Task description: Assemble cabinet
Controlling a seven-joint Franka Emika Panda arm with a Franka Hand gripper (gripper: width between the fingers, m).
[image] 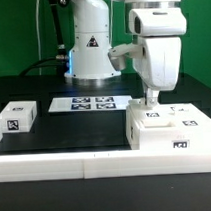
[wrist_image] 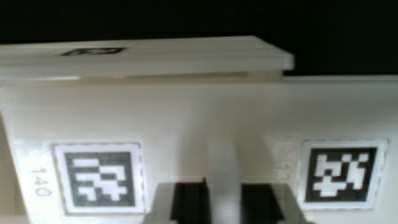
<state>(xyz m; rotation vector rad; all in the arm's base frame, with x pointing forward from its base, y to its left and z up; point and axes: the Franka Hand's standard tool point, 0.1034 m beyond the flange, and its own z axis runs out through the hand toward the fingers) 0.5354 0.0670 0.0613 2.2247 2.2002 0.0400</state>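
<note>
The cabinet (image: 177, 130), a large white box with black-and-white tags, lies at the front of the exterior view's right. My gripper (image: 151, 105) comes straight down onto its top near its left end. In the wrist view the cabinet (wrist_image: 196, 110) fills the picture, with a tag on either side of my gripper (wrist_image: 224, 205). The two dark fingers (wrist_image: 191, 205) stand close together with a narrow white raised strip of the cabinet between them, and they look closed on it.
A small white tagged block (image: 16, 117) lies at the exterior view's left. The marker board (image: 91, 102) lies flat at the middle back. The arm's white base (image: 90, 44) stands behind it. A white ledge (image: 57, 166) runs along the table's front.
</note>
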